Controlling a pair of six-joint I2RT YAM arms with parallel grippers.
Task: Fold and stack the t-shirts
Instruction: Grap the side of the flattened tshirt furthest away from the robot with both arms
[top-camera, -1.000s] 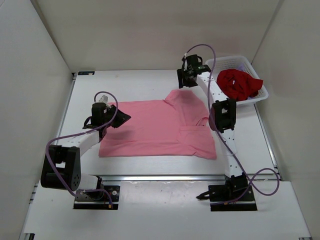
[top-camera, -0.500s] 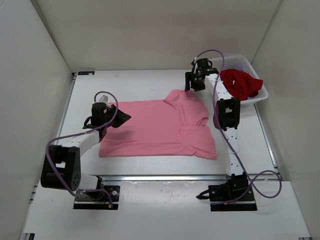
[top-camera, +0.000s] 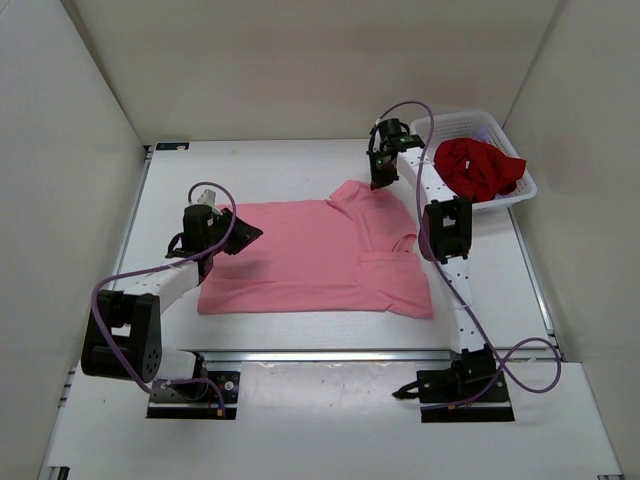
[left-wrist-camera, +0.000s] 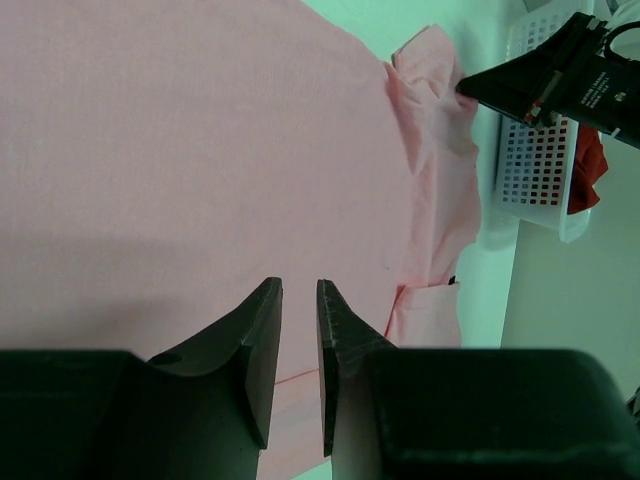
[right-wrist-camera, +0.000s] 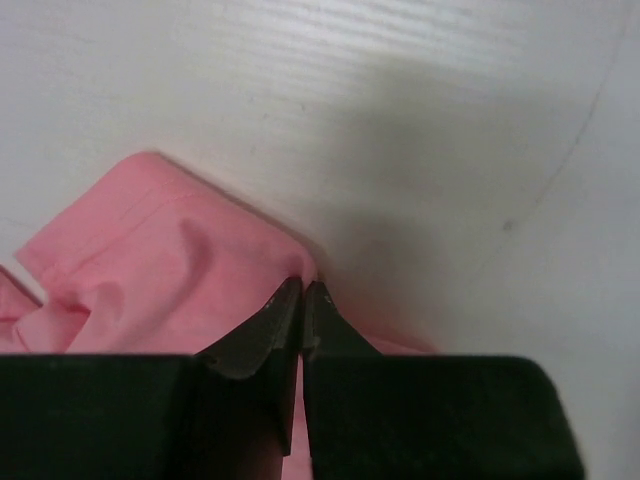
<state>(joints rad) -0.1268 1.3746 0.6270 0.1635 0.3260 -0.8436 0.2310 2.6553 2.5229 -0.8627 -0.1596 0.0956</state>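
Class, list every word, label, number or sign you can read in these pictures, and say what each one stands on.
No text can be read anywhere.
A label on the right gripper, seen in the left wrist view: white print, too small to read.
The pink shirt, the dark red shirt and the basket: no print shows.

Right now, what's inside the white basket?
A crumpled dark red shirt lies in the white basket, filling most of it. Anything underneath the shirt is covered, so I can't tell if more lies there.
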